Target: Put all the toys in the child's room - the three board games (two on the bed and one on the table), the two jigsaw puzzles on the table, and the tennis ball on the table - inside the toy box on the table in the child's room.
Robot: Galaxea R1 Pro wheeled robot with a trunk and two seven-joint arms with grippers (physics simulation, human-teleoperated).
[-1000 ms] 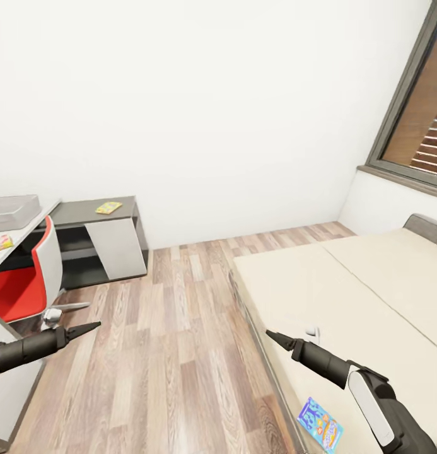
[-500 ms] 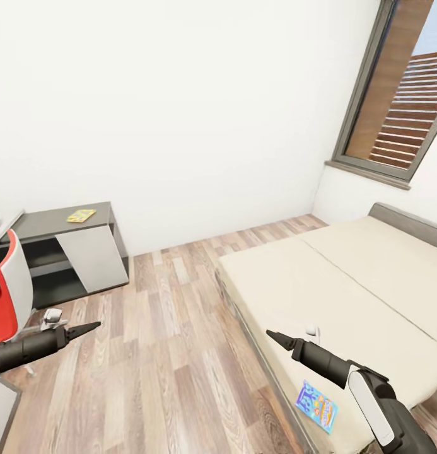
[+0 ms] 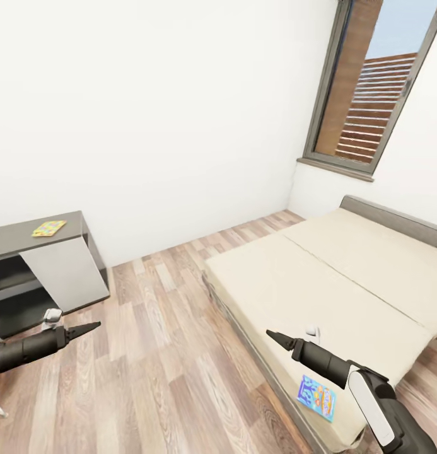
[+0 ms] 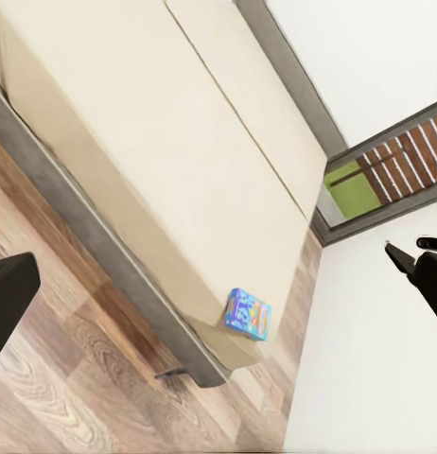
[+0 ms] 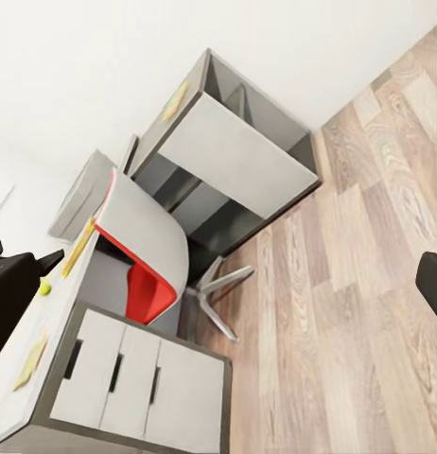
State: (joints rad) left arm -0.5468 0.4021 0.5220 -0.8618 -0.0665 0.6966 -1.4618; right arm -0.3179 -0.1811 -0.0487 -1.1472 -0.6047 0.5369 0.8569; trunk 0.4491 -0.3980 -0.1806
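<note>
A small blue board game (image 3: 316,397) lies flat on the cream bed (image 3: 319,284) near its front corner, just beside my right forearm; the left wrist view shows the blue board game (image 4: 248,315) too. My right gripper (image 3: 272,335) hovers open over the bed's near edge, empty. My left gripper (image 3: 92,326) hangs open over the floor, holding nothing. In the right wrist view the grey toy box (image 5: 81,194) sits on the light-grey table (image 5: 48,322), with the tennis ball (image 5: 45,287) and thin flat toys (image 5: 78,248) nearby. Another flat yellow toy (image 3: 49,227) rests on the dark counter.
Wood-plank floor (image 3: 161,353) stretches between the dark-grey counter (image 3: 29,252) and the bed. A red and grey chair (image 5: 148,255) stands at the drawer unit (image 5: 133,388). A window (image 3: 376,94) sits in the right wall above the bed's head.
The whole head picture has slid left, so the camera has turned right. The chair and desk have left that view and more of the bed and window shows. Both arms keep their pose.
</note>
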